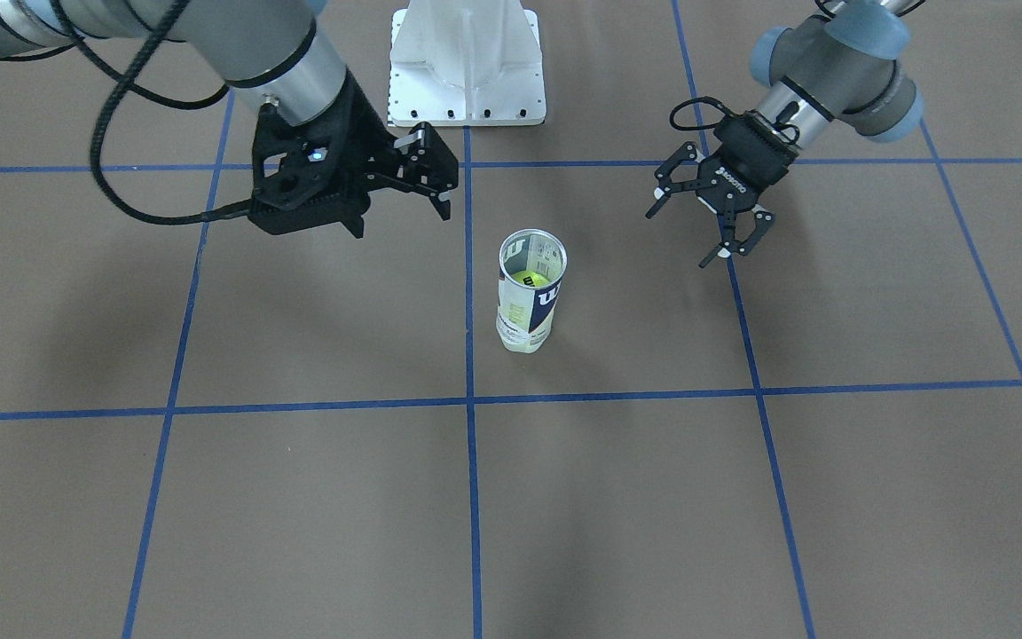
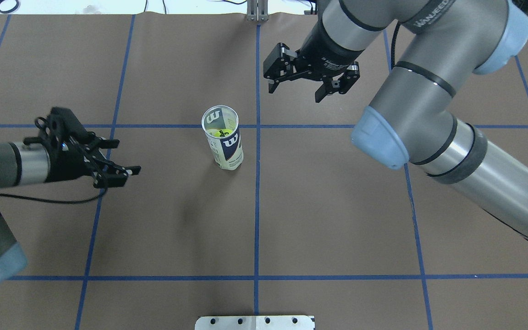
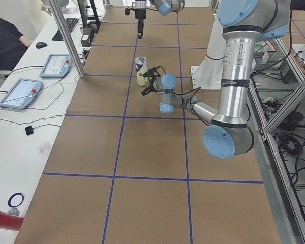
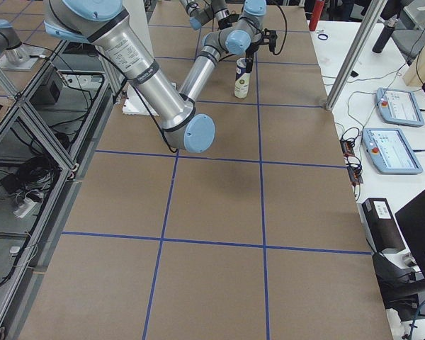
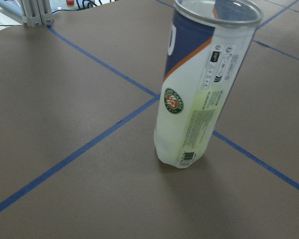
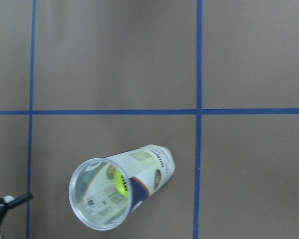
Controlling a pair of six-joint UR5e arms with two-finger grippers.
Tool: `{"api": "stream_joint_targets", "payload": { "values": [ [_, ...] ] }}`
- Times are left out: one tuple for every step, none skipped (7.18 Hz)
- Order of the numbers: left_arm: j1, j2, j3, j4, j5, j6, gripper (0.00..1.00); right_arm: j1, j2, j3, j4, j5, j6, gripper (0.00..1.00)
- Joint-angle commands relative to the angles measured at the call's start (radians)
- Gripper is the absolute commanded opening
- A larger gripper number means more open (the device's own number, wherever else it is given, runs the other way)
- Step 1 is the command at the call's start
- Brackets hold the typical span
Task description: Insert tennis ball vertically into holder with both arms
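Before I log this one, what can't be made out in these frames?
Ball count in the holder: label hides everything below the one visible tennis ball, overhead and front views.
Left hand: outside its own wrist view.
Black tip: cut by right wrist view's left edge, owner unclear.

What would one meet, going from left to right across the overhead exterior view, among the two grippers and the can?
left arm's black two-finger gripper → clear plastic cylindrical tennis-ball can with a white and navy label → right arm's black two-finger gripper
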Motion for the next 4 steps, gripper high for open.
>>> {"api": "stream_joint_targets", "payload": {
  "values": [
    [-0.351,-0.024,-0.003,0.382,-0.436,0.179,1.00,0.104,-0.162,0.041,0.000,0.036,-0.178,0.99],
    [-0.416,-0.021,0.016,0.514,-0.436,0.362,1.00,0.151,-0.230,0.040,-0.001,0.036,-0.305,0.99],
    [-0.480,-0.021,0.105,0.544,-0.407,0.474,1.00,0.196,-0.296,0.032,-0.001,0.039,-0.432,0.99],
    [-0.569,-0.018,0.184,0.545,-0.370,0.498,1.00,0.239,-0.366,0.024,-0.003,0.039,-0.570,0.99]
  ]
}}
